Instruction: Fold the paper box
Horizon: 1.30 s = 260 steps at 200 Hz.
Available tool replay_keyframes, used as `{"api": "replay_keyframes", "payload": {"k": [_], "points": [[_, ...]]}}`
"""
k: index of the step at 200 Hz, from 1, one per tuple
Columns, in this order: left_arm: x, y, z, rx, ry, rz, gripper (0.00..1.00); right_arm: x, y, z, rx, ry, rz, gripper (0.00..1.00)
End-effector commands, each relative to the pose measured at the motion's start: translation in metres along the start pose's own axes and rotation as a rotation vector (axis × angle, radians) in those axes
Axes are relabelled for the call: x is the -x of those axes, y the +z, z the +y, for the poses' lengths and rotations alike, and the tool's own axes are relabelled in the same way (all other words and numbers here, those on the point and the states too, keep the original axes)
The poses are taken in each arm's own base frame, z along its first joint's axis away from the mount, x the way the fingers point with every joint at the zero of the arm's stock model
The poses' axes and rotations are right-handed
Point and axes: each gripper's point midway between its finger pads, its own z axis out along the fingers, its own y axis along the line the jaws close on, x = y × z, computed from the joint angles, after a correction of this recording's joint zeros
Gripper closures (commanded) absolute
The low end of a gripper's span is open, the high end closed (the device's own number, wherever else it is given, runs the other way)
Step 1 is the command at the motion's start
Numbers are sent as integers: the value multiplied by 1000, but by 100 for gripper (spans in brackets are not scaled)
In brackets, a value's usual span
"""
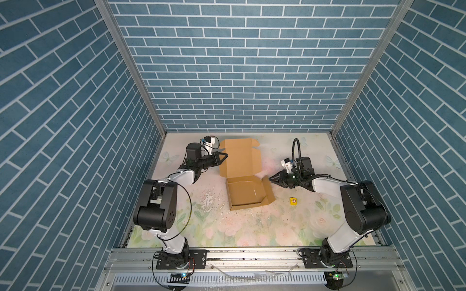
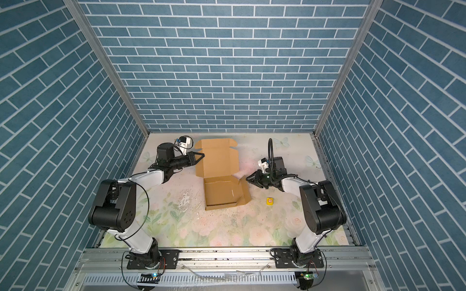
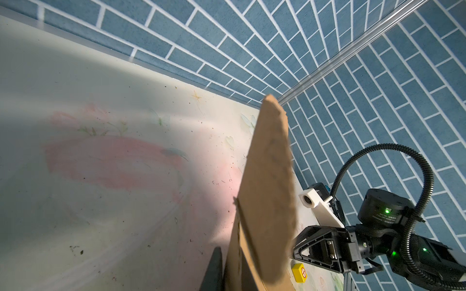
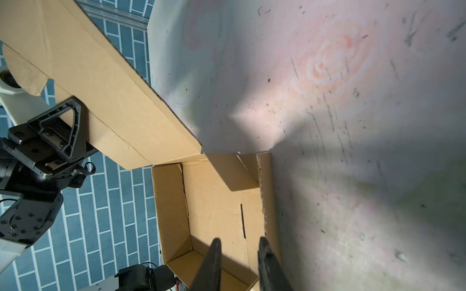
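The plain brown die-cut cardboard paper box (image 1: 240, 173) sits on the floral-printed tabletop (image 1: 227, 231), to the left of the small yellow cube with a red crossed circle (image 1: 293, 200) and well apart from it. Its open tray (image 1: 245, 194) is the part nearer the cube, and its broad lid (image 1: 238, 158) rises beyond that. I judge the box light and stiff across its panels, bending only at the scored creases, and smooth enough to slide on the table when pushed. So I want to pinch thin free edges and brace one part while I turn another. My left gripper (image 1: 223, 156), on the far side of the box from the cube, is closed onto the lid's left edge and holds that panel up. My right gripper (image 1: 272, 179), on the cube's side of the box, has its fingers (image 4: 214, 259) a little apart with nothing between them, just beside the tray's flared right wall (image 1: 267, 192).
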Motion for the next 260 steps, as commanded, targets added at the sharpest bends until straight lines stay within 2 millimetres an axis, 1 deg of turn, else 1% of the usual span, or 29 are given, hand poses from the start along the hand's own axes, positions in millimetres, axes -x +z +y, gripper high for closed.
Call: {"api": "replay_keyframes", "payload": {"k": [1,12,26,35,50,79,99,122,141,147,153,169,179,205,235,260], "points": [[5,-4,-10,-18,30,-17,88,-13,3,-6,-59,-16,44,72],[4,-4,-9,-16,33,-19,89,-18,8,-8,-67,-23,64,72],[4,-4,-7,-9,32,-20,88,-22,11,-16,-103,-14,81,72],[3,-4,-7,-11,26,-15,89,-22,9,-20,-130,-15,72,71],[3,-4,-8,-14,25,-15,89,-21,3,-21,-158,-47,56,70],[3,-3,-7,-10,25,-17,88,-22,-5,-25,-225,-78,77,69],[3,-4,-8,-14,24,-16,89,-24,-3,-20,-211,-93,75,68],[2,-4,-6,-7,31,-20,88,-33,9,-20,-201,-93,116,68],[3,-4,-7,-6,25,-18,89,-37,16,-9,-180,-108,125,68],[2,-4,-8,-9,26,-17,88,-37,18,-6,-168,-115,122,69],[3,-4,-8,-9,28,-19,89,-38,19,-4,-158,-116,123,72],[1,-4,-6,-6,27,-18,89,-36,17,-3,-169,-134,122,92],[0,-4,-5,-2,24,-15,88,-33,12,-2,-199,-149,118,100],[0,-3,-9,-10,34,-9,88,-25,1,18,-175,-188,85,100],[0,-3,-10,-12,32,-11,89,-20,-3,30,-181,-202,80,100],[0,-2,-16,-32,42,-9,89,-16,-6,42,-180,-244,62,100]]}}
